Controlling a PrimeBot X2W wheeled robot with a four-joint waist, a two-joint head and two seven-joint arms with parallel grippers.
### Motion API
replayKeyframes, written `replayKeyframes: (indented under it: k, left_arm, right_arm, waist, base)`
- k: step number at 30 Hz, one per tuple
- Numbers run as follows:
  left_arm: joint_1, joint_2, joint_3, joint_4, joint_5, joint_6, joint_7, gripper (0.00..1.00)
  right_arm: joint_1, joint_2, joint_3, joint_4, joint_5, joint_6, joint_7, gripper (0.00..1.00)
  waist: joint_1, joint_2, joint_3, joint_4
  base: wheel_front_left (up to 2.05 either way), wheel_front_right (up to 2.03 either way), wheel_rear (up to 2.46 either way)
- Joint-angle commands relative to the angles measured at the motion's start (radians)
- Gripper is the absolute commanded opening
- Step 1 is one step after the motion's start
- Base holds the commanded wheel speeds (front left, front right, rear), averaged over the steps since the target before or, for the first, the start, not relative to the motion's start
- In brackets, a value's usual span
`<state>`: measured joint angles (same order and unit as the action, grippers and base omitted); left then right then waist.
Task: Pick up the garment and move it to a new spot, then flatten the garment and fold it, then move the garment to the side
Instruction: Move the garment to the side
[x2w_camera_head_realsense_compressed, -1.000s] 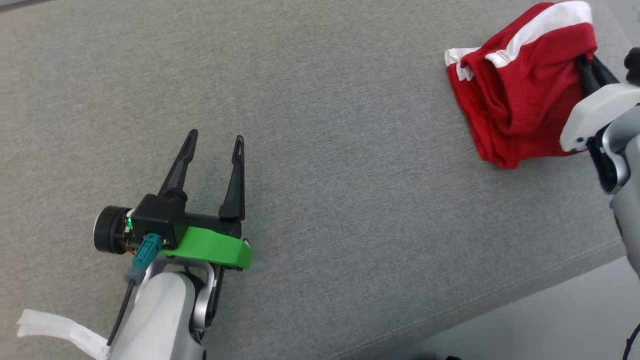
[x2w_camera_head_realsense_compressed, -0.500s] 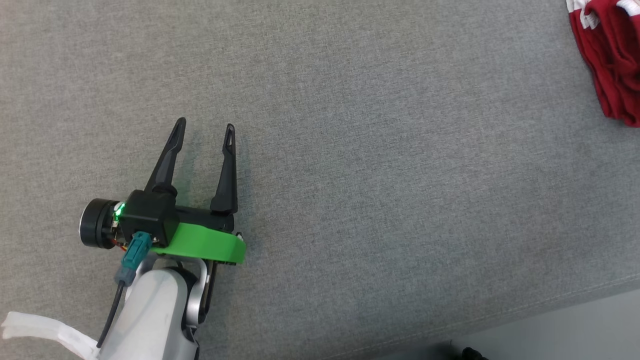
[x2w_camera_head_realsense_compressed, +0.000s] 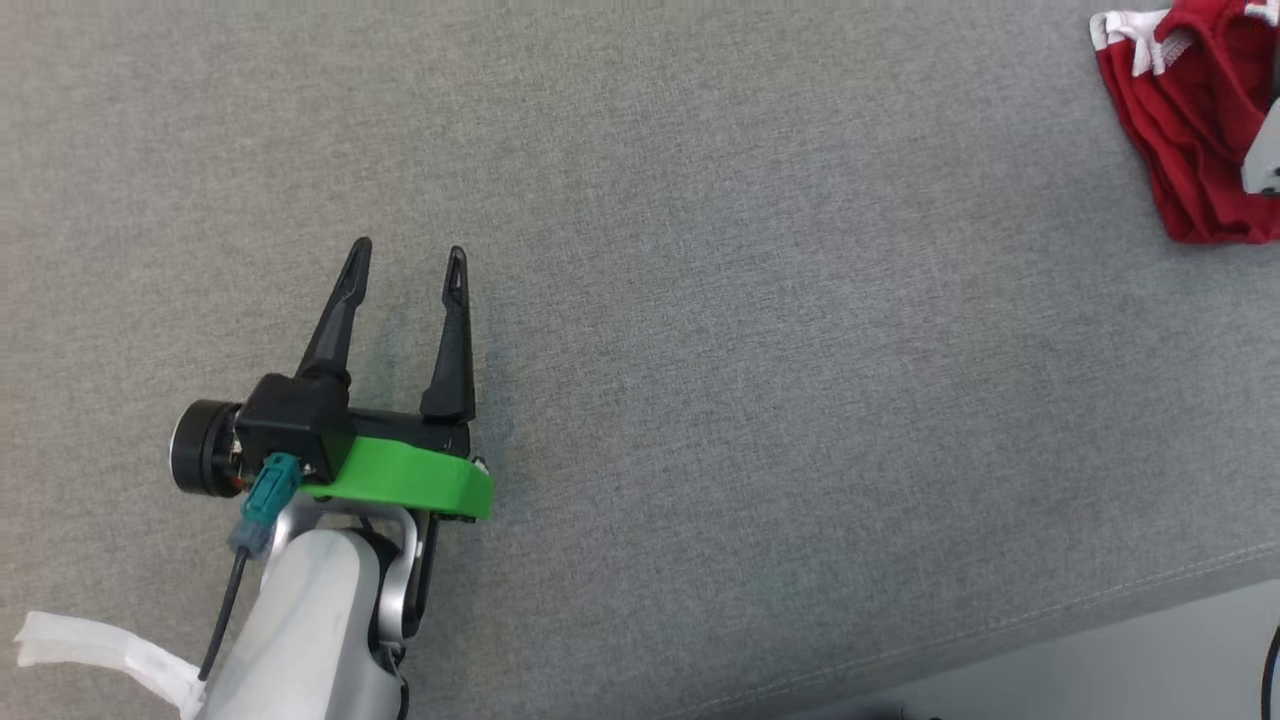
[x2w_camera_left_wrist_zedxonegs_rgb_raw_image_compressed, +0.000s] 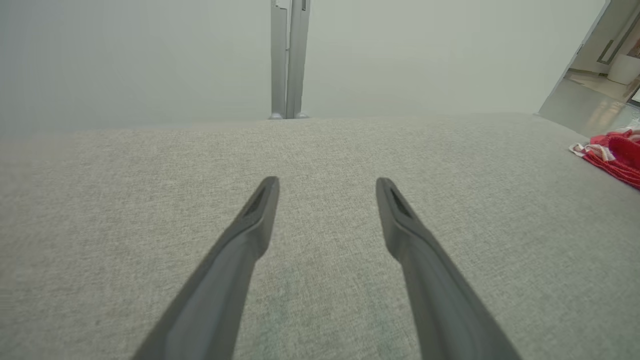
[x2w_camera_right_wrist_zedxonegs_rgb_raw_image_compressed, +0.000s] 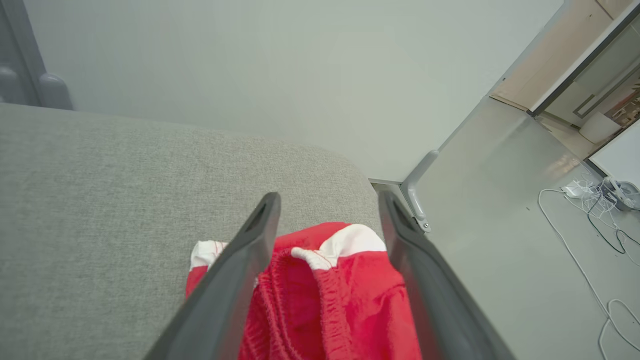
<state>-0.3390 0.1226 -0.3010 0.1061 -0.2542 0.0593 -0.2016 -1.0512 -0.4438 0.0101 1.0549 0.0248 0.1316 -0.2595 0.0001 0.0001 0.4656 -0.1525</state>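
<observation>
Over at the far left, a crumpled white strip of thin material (x2w_camera_head_realsense_compressed: 90, 650) sticks out over the flat grey woven upholstery (x2w_camera_head_realsense_compressed: 750, 350), attached to the pale left forearm. Next along is the left gripper (x2w_camera_head_realsense_compressed: 408, 262), low over bare cushion, its two dark fingers spread apart with nothing between them.

A wide run of grey fabric follows. The bunched red knit garment with white trim and an elastic waistband (x2w_camera_head_realsense_compressed: 1180, 150) sits in the upper right corner of the head view, near the cushion's right edge. It lies ahead and far to the right of the left gripper, well apart from it.

The right gripper (x2w_camera_right_wrist_zedxonegs_rgb_raw_image_compressed: 329, 200) is right at the heap. In its wrist view the fingers stand wide apart, clamped on nothing, with the gathered waistband showing between them. The head view crops the bundle, so its long axis is hard to call; it may run away from the robot.

Judging by that, the move to the side looks about done, and the right arm is much the nearer for any further nudge. Beyond the cushion's corner, loose white cables (x2w_camera_right_wrist_zedxonegs_rgb_raw_image_compressed: 590, 200) trail over pale floor.
</observation>
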Motion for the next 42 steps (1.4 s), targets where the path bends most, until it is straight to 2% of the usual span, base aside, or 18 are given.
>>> replayKeyframes:
  k: [1,14,21,30,37,42]
  left_arm:
    - [-0.009,-0.004,0.004,0.023,-0.017,-0.008,-0.011,1.00]
    - [0.057,-0.043,0.071,0.243,-0.083,0.015,-0.065,1.00]
    - [0.149,-0.061,0.124,0.230,-0.062,0.025,-0.063,1.00]
    - [0.263,-0.070,0.134,0.191,-0.045,0.013,-0.062,1.00]
    - [0.321,-0.072,0.122,0.161,-0.046,0.025,-0.063,1.00]
    - [0.344,-0.071,0.114,0.147,-0.066,0.043,-0.063,1.00]
  right_arm:
    - [0.019,0.019,0.012,-0.017,0.011,-0.002,-0.005,1.00]
    - [0.234,0.192,0.107,-0.236,0.130,-0.002,-0.006,1.00]
    - [0.423,0.251,0.114,-0.404,0.142,-0.002,-0.006,1.00]
    - [0.729,0.357,0.023,-0.624,0.149,-0.002,-0.006,1.00]
    - [0.919,0.390,0.006,-0.741,0.139,-0.002,-0.006,1.00]
    - [0.987,0.391,0.035,-0.798,0.200,-0.002,0.009,1.00]
  waist:
    - [-0.0001,-0.0001,-0.055,0.012]
    - [-0.0001,-0.0001,-0.290,0.093]
    - [-0.0001,-0.0001,-0.368,0.146]
    - [-0.0001,-0.0001,-0.435,0.201]
    - [-0.0001,-0.0001,-0.461,0.208]
    - [-0.0001,-0.0001,-0.463,0.185]
  base:
    - [0.00,0.00,0.00]
    - [0.00,0.00,0.00]
    - [0.00,0.00,0.00]
    - [0.00,0.00,0.00]
    - [0.00,0.00,0.00]
    - [0.00,0.00,0.00]
